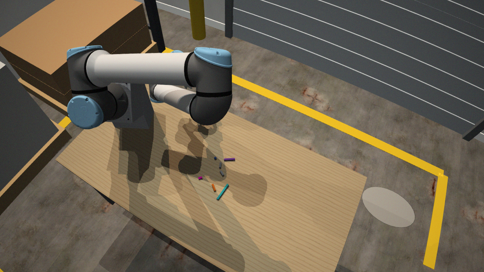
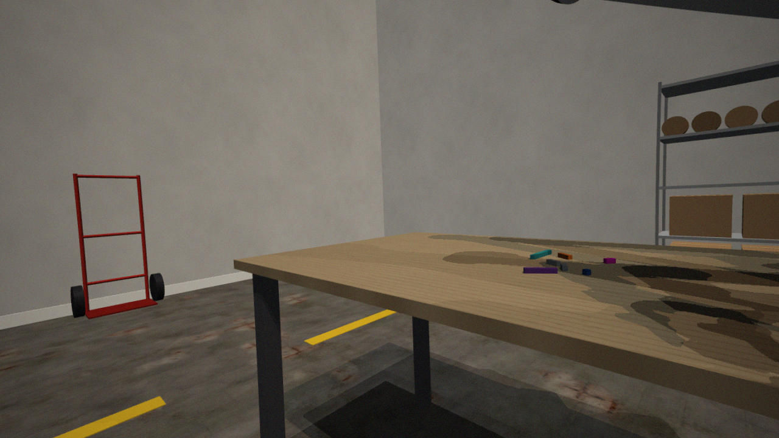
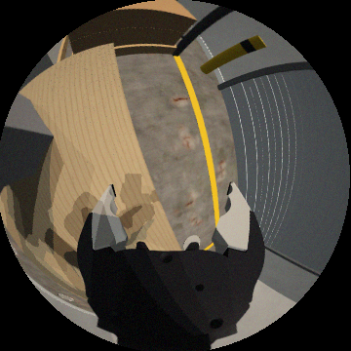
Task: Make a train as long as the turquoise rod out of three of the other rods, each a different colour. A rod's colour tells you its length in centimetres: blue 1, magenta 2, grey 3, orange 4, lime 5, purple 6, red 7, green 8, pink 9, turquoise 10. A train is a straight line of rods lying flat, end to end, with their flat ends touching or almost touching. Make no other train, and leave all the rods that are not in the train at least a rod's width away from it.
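Several small rods lie loose near the middle of the wooden table (image 1: 304, 209) (image 2: 381, 272) (image 3: 88, 122). The turquoise rod (image 1: 222, 191) (image 2: 540, 254) lies beside the orange rod (image 1: 213, 187) (image 2: 565, 255). The magenta rod (image 1: 200, 177) (image 2: 609, 260) lies apart from them. The purple rod (image 1: 229, 159) (image 2: 540, 269), the blue rod (image 1: 215, 158) (image 2: 586, 271) and two grey rods (image 1: 220, 165) (image 1: 222, 173) (image 2: 552, 262) (image 2: 562, 266) lie close together. None of them touch. My gripper (image 3: 171, 184) is open and empty, high above the table's edge. No rod shows in the wrist view.
The arm's elbow (image 1: 209, 101) hangs over the table's back part. Big cardboard boxes (image 1: 61, 33) stand behind the arm's base. A yellow floor line (image 1: 338, 126) (image 3: 200, 127) runs round the table. A red hand truck (image 2: 109, 244) and a shelf rack (image 2: 708, 163) stand by the walls.
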Tool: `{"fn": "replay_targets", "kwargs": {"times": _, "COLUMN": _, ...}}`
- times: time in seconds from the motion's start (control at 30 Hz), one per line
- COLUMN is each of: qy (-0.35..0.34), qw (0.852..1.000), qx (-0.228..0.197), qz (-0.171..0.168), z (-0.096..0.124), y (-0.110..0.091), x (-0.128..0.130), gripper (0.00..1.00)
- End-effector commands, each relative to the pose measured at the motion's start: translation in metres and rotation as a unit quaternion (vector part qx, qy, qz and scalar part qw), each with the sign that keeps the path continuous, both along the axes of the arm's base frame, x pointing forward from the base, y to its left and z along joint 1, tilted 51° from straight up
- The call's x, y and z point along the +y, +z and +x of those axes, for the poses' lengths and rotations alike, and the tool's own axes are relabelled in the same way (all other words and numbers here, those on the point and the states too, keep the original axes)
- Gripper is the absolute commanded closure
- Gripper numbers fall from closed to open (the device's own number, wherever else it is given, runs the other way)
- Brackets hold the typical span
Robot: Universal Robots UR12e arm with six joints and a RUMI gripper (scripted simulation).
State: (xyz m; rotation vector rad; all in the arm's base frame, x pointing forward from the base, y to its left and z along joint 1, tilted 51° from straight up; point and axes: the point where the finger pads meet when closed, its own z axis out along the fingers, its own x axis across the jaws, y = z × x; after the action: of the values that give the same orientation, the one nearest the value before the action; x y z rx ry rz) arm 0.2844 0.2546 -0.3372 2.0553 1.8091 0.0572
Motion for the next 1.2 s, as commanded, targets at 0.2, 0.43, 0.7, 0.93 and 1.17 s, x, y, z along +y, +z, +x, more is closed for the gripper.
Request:
{"fn": "replay_targets", "kwargs": {"times": 0.2, "qy": 0.000, "qw": 1.000, "qx": 0.000, "qz": 0.000, "z": 0.000, "y": 0.000, "x": 0.000, "gripper": 0.00}}
{"fn": "replay_targets", "kwargs": {"times": 0.43, "qy": 0.000, "qw": 1.000, "qx": 0.000, "qz": 0.000, "z": 0.000, "y": 0.000, "x": 0.000, "gripper": 0.00}}
{"fn": "replay_targets", "kwargs": {"times": 0.7, "qy": -0.005, "qw": 1.000, "qx": -0.002, "qz": 0.001, "z": 0.002, "y": 0.001, "x": 0.000, "gripper": 0.00}}
{"fn": "replay_targets", "kwargs": {"times": 0.93, "qy": -0.055, "qw": 0.998, "qx": -0.028, "qz": 0.010, "z": 0.023, "y": 0.013, "x": -0.006, "gripper": 0.00}}
{"fn": "replay_targets", "kwargs": {"times": 1.17, "qy": -0.134, "qw": 0.988, "qx": -0.068, "qz": 0.025, "z": 0.055, "y": 0.033, "x": -0.019, "gripper": 0.00}}
